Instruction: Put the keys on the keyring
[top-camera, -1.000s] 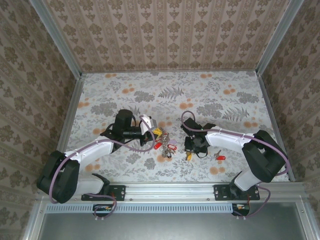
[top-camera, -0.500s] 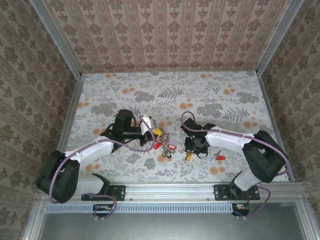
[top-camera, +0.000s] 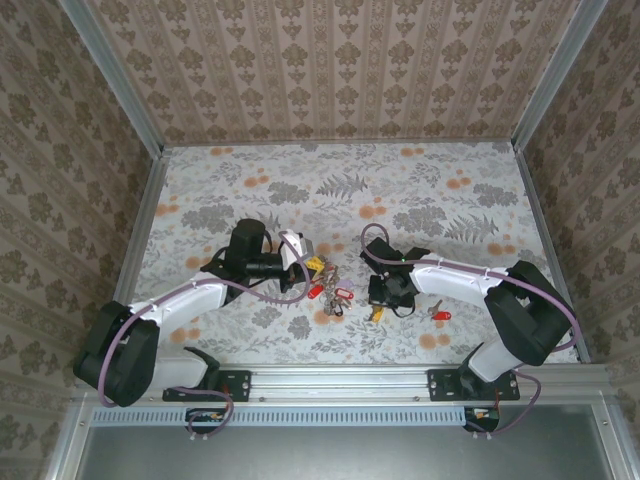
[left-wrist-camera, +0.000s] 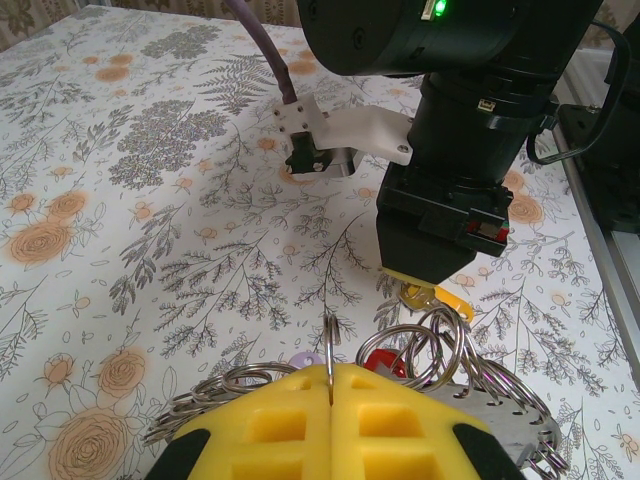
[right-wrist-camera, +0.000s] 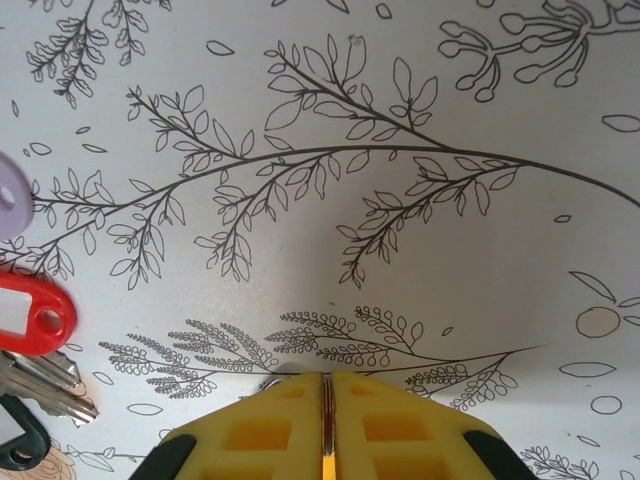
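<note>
Silver keyring (left-wrist-camera: 329, 348) is clamped edge-on in the closed left gripper (left-wrist-camera: 330, 378), with several red keys (top-camera: 335, 295) apparently threaded on it. Just beyond the keyring, the right gripper (right-wrist-camera: 325, 392) sits low and part open over the yellow key (left-wrist-camera: 437, 297). A loose red key (top-camera: 440, 315) waits farther off.

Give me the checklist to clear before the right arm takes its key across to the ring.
1. Left gripper shut on the silver-grey metal keyring: ok, a thin loop sits between its pads.
2. Right gripper shut on the yellow-headed key: not yet, it is still part open.
3. Ring's open end turned toward that key: cannot tell, the loops overlap.
4. Grippers apart from each other: ok.
5. Red-tagged key out from under the right gripper: ok, it lies off to the side.
6. Loose red-headed key lies apart from both grippers on the floral table: ok.
</note>
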